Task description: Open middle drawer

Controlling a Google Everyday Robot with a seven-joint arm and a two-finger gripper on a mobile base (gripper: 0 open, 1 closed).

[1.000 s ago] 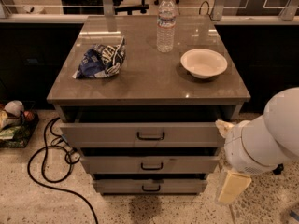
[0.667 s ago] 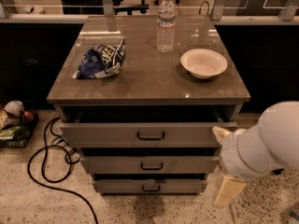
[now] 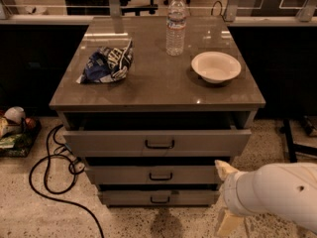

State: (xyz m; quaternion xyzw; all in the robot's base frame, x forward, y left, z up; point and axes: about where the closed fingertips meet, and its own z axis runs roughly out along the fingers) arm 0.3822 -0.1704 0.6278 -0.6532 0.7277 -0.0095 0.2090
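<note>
Nearest of all is the claw (image 3: pixel 224 195), low at the right of the camera view on the end of a thick white arm (image 3: pixel 277 192). Its two cream fingers (image 3: pixel 222 168) stand wide apart, one above the other, with nothing held between them. The upper finger lies just beside the right end of the middle drawer (image 3: pixel 124 175); whether it touches the front cannot be told. The lower finger hangs over the speckled floor (image 3: pixel 129 222).

To the left, a black cable (image 3: pixel 74 166) loops across that floor beside the cabinet.

The lowest drawer (image 3: pixel 129 198) is the narrowest grey front. Above it comes the middle drawer, its small black bar handle (image 3: pixel 161 176) at the centre and a dark band along its top edge. The top drawer (image 3: pixel 109 143) is wider and juts forward, with a dark gap above it.

On the worktop (image 3: pixel 158 90) lie a crumpled blue snack bag (image 3: pixel 106 62) at the left and a white bowl (image 3: pixel 216 66) at the right. A clear water bottle (image 3: pixel 176 26) stands upright further back, between them.
</note>
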